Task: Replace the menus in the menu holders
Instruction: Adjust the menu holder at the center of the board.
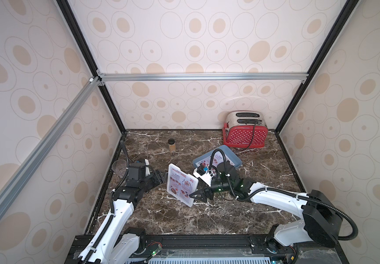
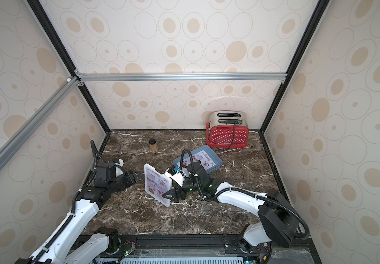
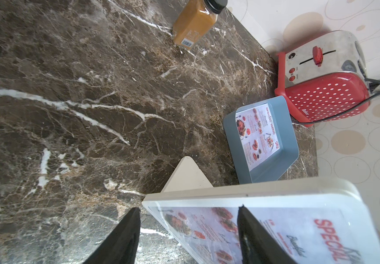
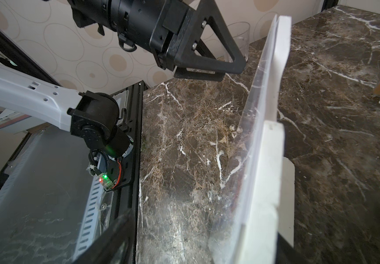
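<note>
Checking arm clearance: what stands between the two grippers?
The upright menu holder, a menu inside it, stands between the left gripper and the right gripper; both top views show it.

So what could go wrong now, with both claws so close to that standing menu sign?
1. The menu holder stands upright on a small foot. A push from the open left gripper or the open right gripper might tip or slide it.
2. The menu sits behind a thin clear cover, so a grab could crease it or miss it.
</note>
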